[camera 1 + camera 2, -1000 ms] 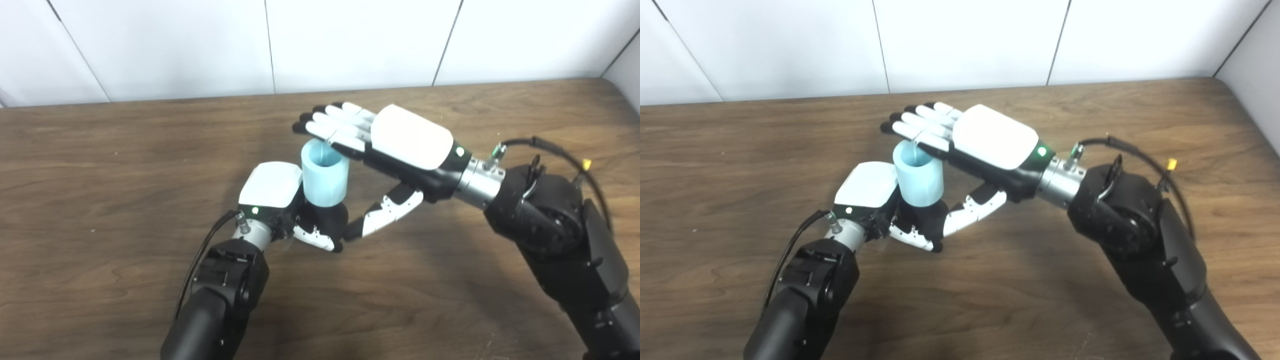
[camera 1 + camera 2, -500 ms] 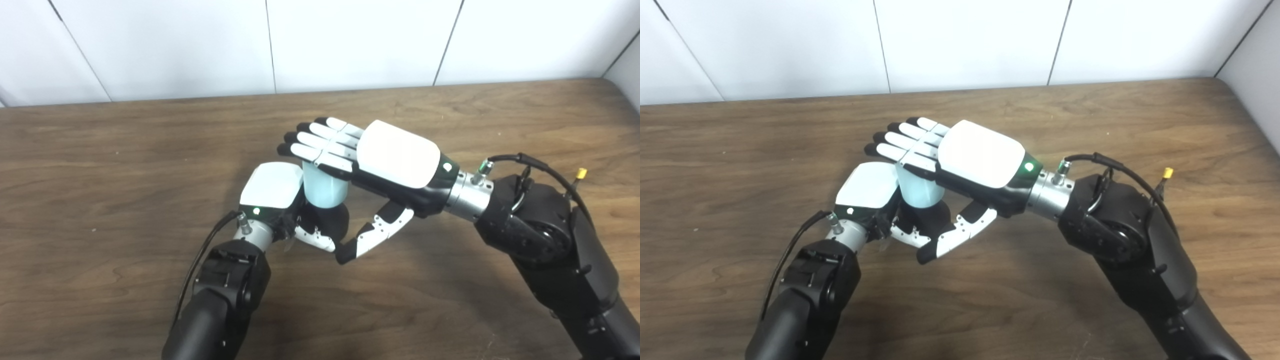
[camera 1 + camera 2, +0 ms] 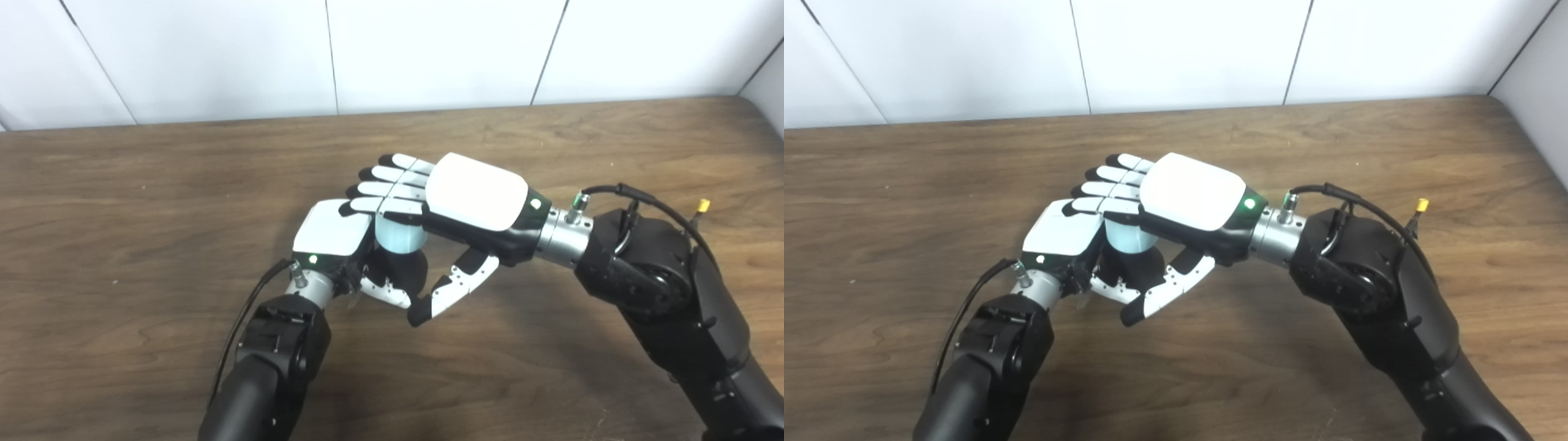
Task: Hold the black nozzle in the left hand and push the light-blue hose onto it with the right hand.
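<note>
Both head cameras look down, seemingly close, sharing the table (image 3: 122, 202)

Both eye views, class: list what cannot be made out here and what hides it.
- Top of the light-blue hose: covered by the flat right hand, both views.
- Black nozzle: mostly wrapped by the left hand; how far the hose is seated is hidden.
- Left fingers: behind the hose and nozzle.

No readable text, labels, brand names, numbers or signs appear anywhere in either view; the white back covers of the left robot hand (image 3: 334, 228) and right robot hand (image 3: 471, 193) are blank, each showing only a small green indicator light, and the wooden table (image 3: 122, 202) and white wall panels carry no markings
</note>
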